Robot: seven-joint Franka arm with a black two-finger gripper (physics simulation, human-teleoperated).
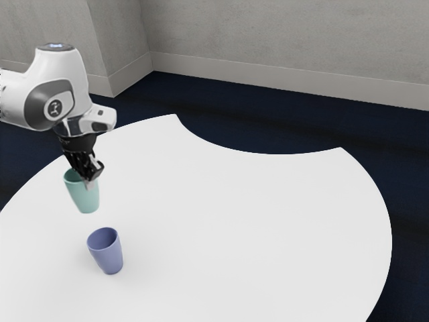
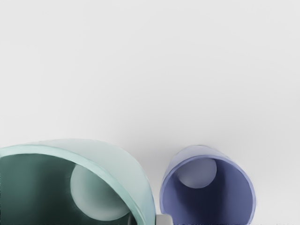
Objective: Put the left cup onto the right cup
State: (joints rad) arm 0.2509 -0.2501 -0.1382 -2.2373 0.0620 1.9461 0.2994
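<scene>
Arm: the white arm (image 1: 50,94) comes in at the exterior view's left, its wrist bent downward over the table's near-left part.

Gripper: the black gripper (image 1: 89,173) points down and is clamped on the green cup's rim. One finger looks to be inside the mouth and the other against the outer wall.

Green cup, look: the green cup (image 1: 83,194) is a plain pale mint tumbler with no handle, wide at the mouth and narrowing to its base. In the wrist view the green cup (image 2: 117,173) has a darker teal inside, a thin light rim and a round pale bottom.

Green cup, place: it hangs straight below the gripper, mouth up, held by the rim on the side nearer the exterior view's right. Its base appears to be off the table.

Blue cup: the blue cup (image 1: 106,251) has the same tumbler shape in a soft periwinkle. It stands upright and mouth up on the table. In the exterior view it is lower than the green cup and slightly to the right, near it but not touching. In the wrist view the blue cup (image 2: 234,197) sits just beside the green one and looks smaller, with a narrow gap between them.

Table: the white table (image 1: 268,221) has a curved edge and stretches away to the exterior view's right.

Floor: the dark blue floor (image 1: 301,114) lies beyond the table, below a pale wall (image 1: 268,33).
</scene>
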